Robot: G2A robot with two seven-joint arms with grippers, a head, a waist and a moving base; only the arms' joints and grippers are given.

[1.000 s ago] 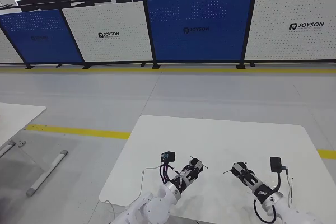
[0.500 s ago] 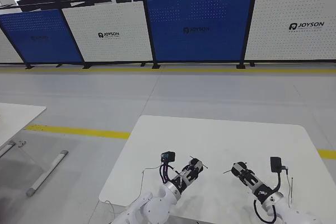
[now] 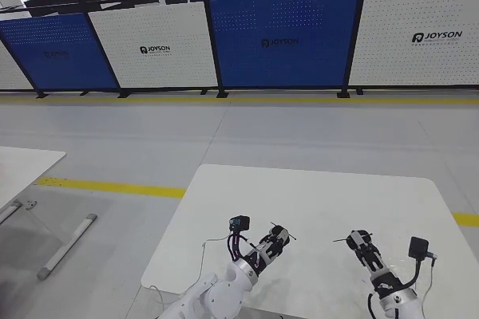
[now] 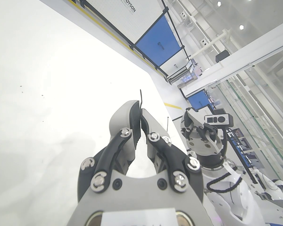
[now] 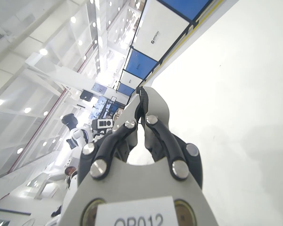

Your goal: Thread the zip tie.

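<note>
Over the near part of the white table (image 3: 319,191), my left gripper (image 3: 281,232) is shut on a thin black zip tie piece (image 4: 140,97) whose tip pokes out past the fingertips. To its right, my right gripper (image 3: 354,237) is shut on a black zip tie end (image 5: 142,96), with a small blocky tip showing above the pads. The two grippers point roughly toward each other with a clear gap between them. I cannot tell whether the two black strips belong to one tie. In the left wrist view the right gripper (image 4: 188,116) shows farther off.
The table's left edge (image 3: 169,231) lies close beside the left arm. A second white table (image 3: 16,171) stands far left across the floor. Blue and white panels (image 3: 279,44) line the back. The far half of the table is bare.
My right arm has shifted to the right, widening the gap between the grippers, and its wrist has turned. The left arm has stayed still.
</note>
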